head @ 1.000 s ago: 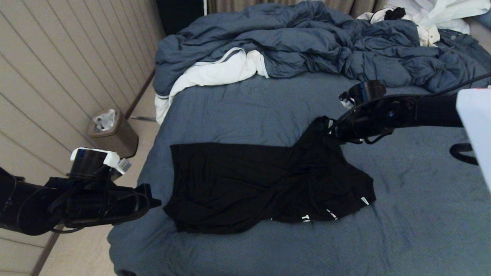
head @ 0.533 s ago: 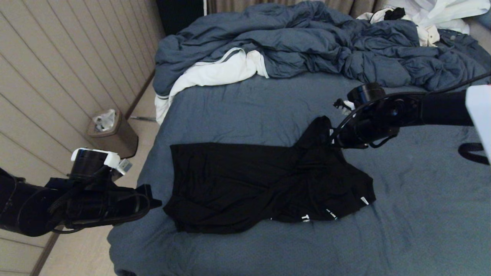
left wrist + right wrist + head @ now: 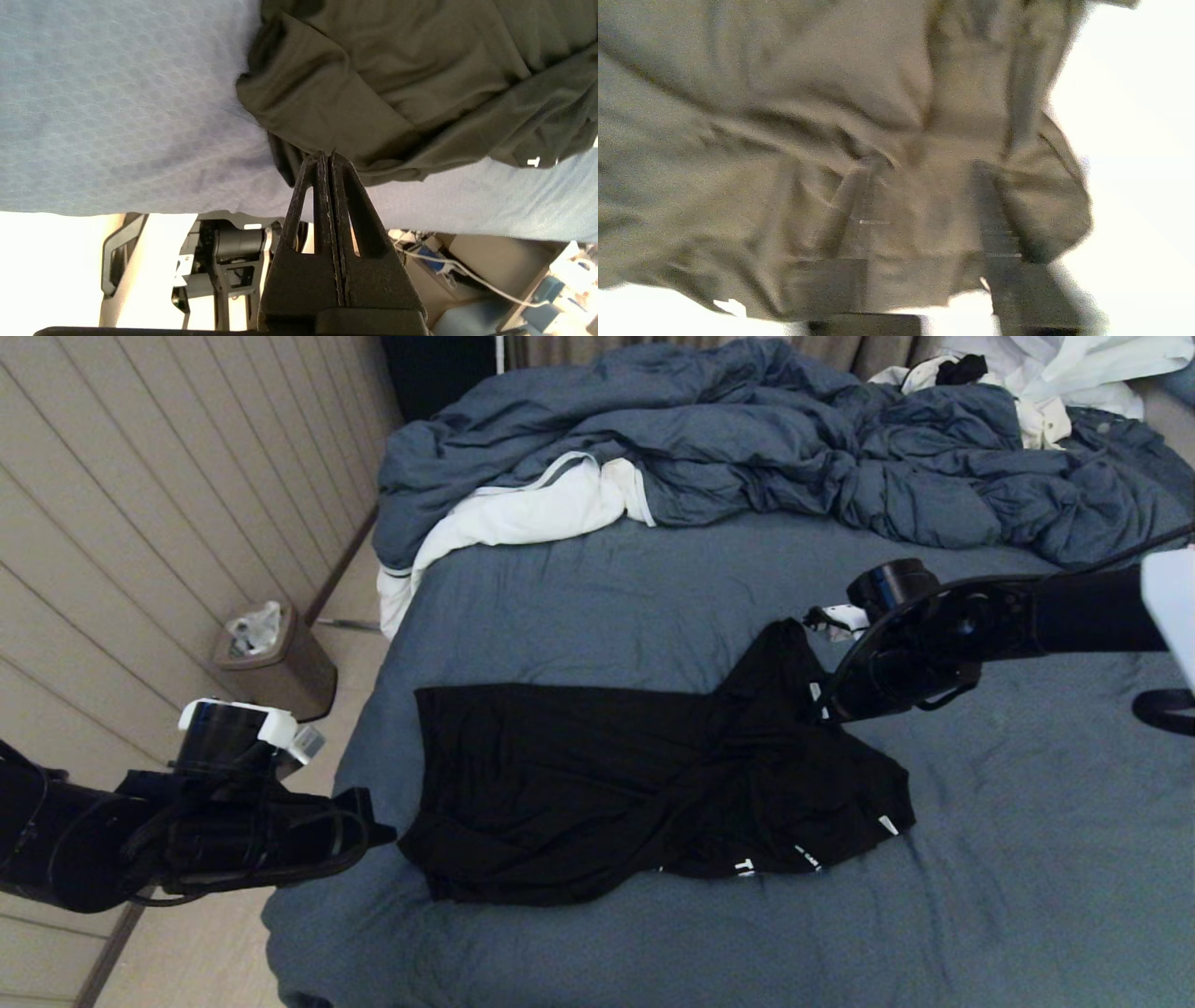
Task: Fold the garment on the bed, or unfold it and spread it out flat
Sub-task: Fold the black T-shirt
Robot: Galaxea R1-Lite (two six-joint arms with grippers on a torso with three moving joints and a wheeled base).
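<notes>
The garment (image 3: 579, 784), a black T-shirt, lies crumpled across the near half of the bed (image 3: 607, 597), with white lettering along its near right hem. My right gripper (image 3: 822, 709) is down on its far right part, just below a raised peak of cloth. In the right wrist view its fingers (image 3: 994, 210) stand apart with black fabric (image 3: 738, 116) bunched between and around them. My left gripper (image 3: 387, 835) hovers at the bed's left edge beside the garment's near left corner (image 3: 299, 93), shut (image 3: 327, 154) and holding nothing.
A rumpled blue duvet (image 3: 747, 439) with white lining fills the far half of the bed. White clothes (image 3: 1074, 373) are piled at the far right. A brown waste bin (image 3: 271, 658) stands on the floor by the panelled wall on the left.
My right gripper has sunk and drawn slightly nearer, from beside the garment's raised peak down onto the cloth below it. The left arm has barely moved.
</notes>
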